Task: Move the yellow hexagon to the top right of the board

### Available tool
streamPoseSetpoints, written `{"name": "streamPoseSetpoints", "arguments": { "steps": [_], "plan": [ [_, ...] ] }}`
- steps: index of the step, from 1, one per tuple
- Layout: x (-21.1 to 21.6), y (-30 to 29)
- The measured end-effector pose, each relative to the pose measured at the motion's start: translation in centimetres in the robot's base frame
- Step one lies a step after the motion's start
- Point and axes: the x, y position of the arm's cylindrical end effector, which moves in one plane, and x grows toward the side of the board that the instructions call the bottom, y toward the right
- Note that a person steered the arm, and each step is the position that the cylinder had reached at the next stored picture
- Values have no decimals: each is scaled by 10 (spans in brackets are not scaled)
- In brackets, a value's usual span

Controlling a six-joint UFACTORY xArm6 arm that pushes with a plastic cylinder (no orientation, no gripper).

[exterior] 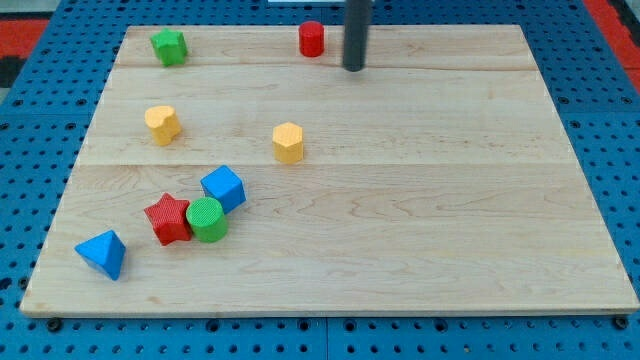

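The yellow hexagon [288, 142] stands a little left of the board's middle. My tip [354, 68] is near the view's top, above and to the right of the hexagon, well apart from it. The red cylinder [311, 39] is just left of my tip, not touching it.
A green star [169, 46] sits at the top left. A yellow heart-like block [162, 123] lies at the left. A blue cube [223, 188], red star [168, 219] and green cylinder [207, 219] cluster at the lower left. A blue triangle [102, 253] lies near the bottom-left corner. The wooden board [450, 200] sits on a blue pegboard.
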Motion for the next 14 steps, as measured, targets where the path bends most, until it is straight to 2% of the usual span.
{"name": "streamPoseSetpoints", "arguments": {
  "steps": [1,2,3,4,5,7,9,11,12,13,14],
  "plan": [
    [15,-76],
    [63,-91],
    [90,-163],
    [145,-213],
    [169,-189],
    [169,-275],
    [151,-77],
    [130,32],
    [76,39],
    [50,19],
    [43,-41]
  ]
}}
